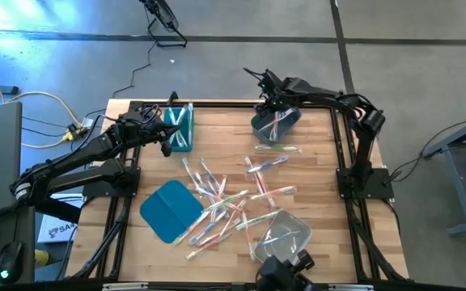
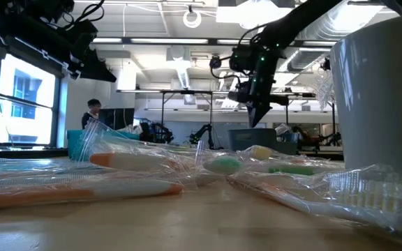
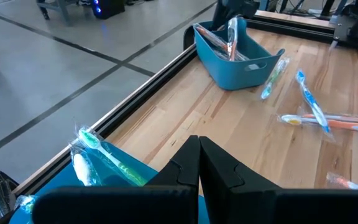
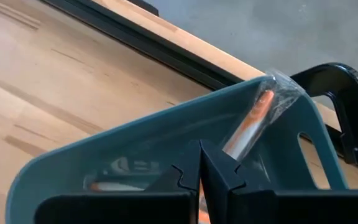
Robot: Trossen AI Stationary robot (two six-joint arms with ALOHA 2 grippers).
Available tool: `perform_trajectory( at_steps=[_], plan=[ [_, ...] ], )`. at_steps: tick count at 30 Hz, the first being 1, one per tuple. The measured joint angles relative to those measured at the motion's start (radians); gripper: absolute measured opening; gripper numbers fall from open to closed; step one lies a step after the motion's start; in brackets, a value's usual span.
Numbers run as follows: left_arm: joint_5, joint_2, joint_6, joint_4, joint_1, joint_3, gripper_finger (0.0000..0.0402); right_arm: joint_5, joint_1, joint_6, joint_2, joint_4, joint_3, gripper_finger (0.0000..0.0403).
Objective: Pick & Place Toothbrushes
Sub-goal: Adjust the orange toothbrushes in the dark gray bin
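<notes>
Overhead, left wrist and low views: scattered toothbrushes [image 1: 233,198].

I am working in a robotics lab or workshop: a grey concrete floor [image 1: 427,56] with cables [image 1: 23,101] beside the wooden table [image 1: 314,162], exposed ceiling ducts [image 2: 180,70], metal frames, large windows [image 2: 19,97], and a person [image 2: 93,111] seated far behind.

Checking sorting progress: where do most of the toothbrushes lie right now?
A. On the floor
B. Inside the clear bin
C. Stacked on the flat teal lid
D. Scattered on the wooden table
D: the high view shows the toothbrushes mostly strewn across the wooden table; only a few sit in bins.
</notes>
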Motion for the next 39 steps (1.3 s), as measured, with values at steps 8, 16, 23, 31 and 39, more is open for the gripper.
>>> perform_trajectory(
  at_steps=[8,16,23,31,39],
  plan=[
    [0.000,0.000,0.001,0.000,0.000,0.000,0.0001,0.001,-0.020,-0.005,0.050,0.001,0.002,0.0002],
    [0.000,0.000,0.002,0.000,0.000,0.000,0.0001,0.071,-0.032,-0.015,0.073,-0.006,0.002,0.0002],
    [0.000,0.000,0.002,0.000,0.000,0.000,0.0001,0.150,-0.032,0.010,0.074,-0.096,0.002,0.0002],
    [0.000,0.000,0.002,0.000,0.000,0.000,0.0001,0.185,-0.031,0.037,0.074,-0.203,0.002,0.0002],
    [0.000,0.000,0.002,0.000,0.000,0.000,0.0001,0.278,0.012,-0.002,0.023,-0.247,0.001,0.0002]
  ],
)
